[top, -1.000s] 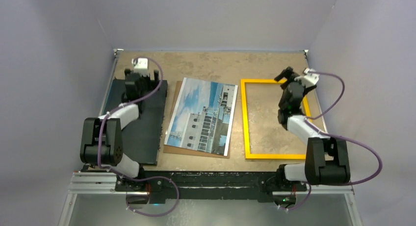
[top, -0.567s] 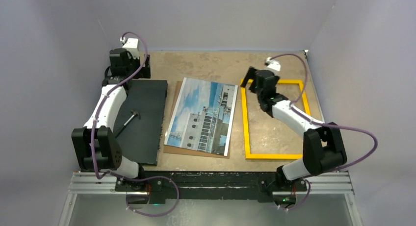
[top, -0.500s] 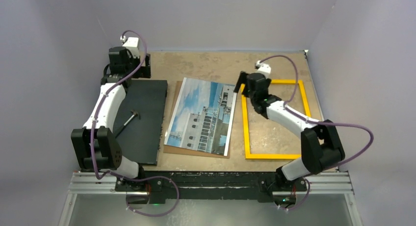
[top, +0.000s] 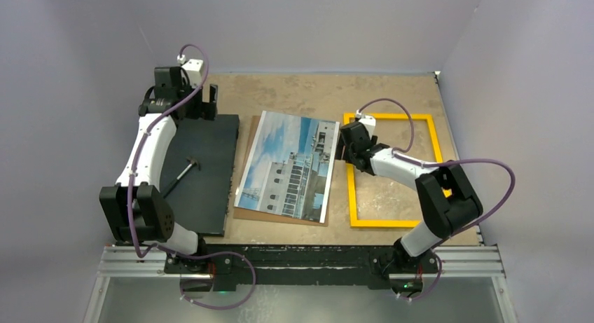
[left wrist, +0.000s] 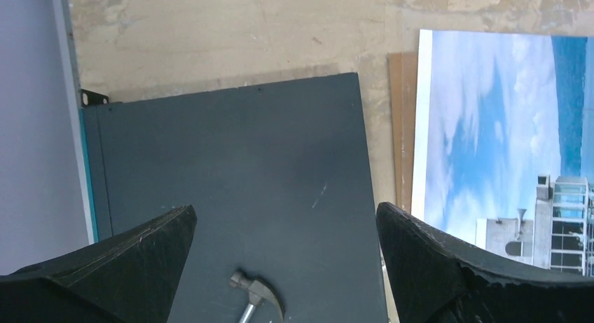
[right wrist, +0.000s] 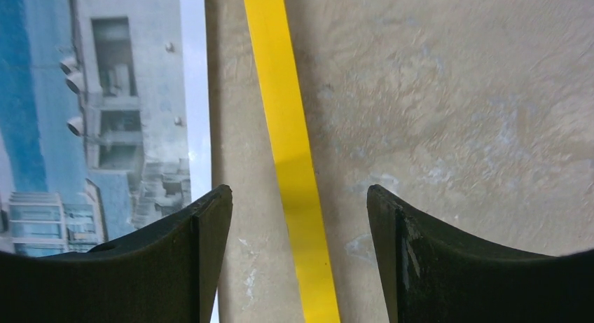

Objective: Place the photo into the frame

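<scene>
The photo (top: 291,166), a white building against blue sky, lies flat at the table's middle on a brown backing board (top: 246,212). It also shows in the left wrist view (left wrist: 504,134) and the right wrist view (right wrist: 98,106). The yellow frame (top: 350,197) lies flat to its right. My right gripper (top: 348,153) is open and low over the frame's left bar (right wrist: 291,148), which runs between its fingers. My left gripper (top: 203,104) is open and empty above the far end of the black board (top: 199,172).
A small hammer (top: 183,172) lies on the black board; its head shows in the left wrist view (left wrist: 258,295). The purple side walls stand close on the left and right. The table's metal edge (left wrist: 70,71) runs beside the black board.
My right gripper swung from the frame's far right corner across to its left bar, beside the photo, and came lower. My left gripper rose higher above the black board's far end, uncovering the hammer.
</scene>
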Robot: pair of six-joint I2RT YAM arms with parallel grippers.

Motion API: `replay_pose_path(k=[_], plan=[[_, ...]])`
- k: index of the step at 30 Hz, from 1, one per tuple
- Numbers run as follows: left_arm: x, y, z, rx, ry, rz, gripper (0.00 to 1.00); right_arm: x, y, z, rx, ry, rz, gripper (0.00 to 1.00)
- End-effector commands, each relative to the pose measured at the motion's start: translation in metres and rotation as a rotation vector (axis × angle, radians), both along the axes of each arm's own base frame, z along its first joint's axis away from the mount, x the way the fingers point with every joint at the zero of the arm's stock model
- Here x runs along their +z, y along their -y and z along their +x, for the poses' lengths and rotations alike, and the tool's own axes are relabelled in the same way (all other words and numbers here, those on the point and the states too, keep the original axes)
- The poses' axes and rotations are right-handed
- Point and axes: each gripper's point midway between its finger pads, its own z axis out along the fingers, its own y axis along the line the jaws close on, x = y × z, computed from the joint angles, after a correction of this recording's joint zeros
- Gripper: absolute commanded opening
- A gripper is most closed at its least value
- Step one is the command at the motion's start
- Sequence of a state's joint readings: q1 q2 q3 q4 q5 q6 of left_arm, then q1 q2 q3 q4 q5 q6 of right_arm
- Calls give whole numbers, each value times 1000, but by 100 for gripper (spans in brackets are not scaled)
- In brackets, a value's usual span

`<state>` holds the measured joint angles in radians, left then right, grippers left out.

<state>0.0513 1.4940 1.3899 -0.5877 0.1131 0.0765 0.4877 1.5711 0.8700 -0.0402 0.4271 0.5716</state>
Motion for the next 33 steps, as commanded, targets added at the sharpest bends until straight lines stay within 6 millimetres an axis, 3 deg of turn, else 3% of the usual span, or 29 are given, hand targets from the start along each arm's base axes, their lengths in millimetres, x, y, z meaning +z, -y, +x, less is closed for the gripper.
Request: replay_pose_path(k=[1, 6, 11, 16, 19, 23, 25, 31, 33], plan=[[22, 7, -9, -62, 28, 5, 100, -23, -7, -25, -3, -74, 5, 73], [24, 7, -12, -72, 18, 6, 100, -40, -6, -37, -17, -119, -4, 69], [27, 13, -17, -110, 0, -7, 100, -45, -6, -35, -43, -146, -16, 39], [26, 28, -27, -190, -34, -39, 100, -25, -15, -18, -47, -119, -4, 19], [26, 37, -30, -224, -49, -55, 100, 8, -20, -3, -33, -59, 5, 10], [26, 29, -20, -174, -29, -34, 100, 61, -26, 17, -9, 43, 12, 3], [24, 35, -22, -183, -21, -63, 100, 85, -27, 23, 0, 74, 8, 0], [41, 54, -25, -192, 66, -174, 100, 153, -46, 32, 68, 158, 162, 0], [51, 63, -25, -204, 95, -204, 100, 185, -55, 34, 96, 205, 248, 0]])
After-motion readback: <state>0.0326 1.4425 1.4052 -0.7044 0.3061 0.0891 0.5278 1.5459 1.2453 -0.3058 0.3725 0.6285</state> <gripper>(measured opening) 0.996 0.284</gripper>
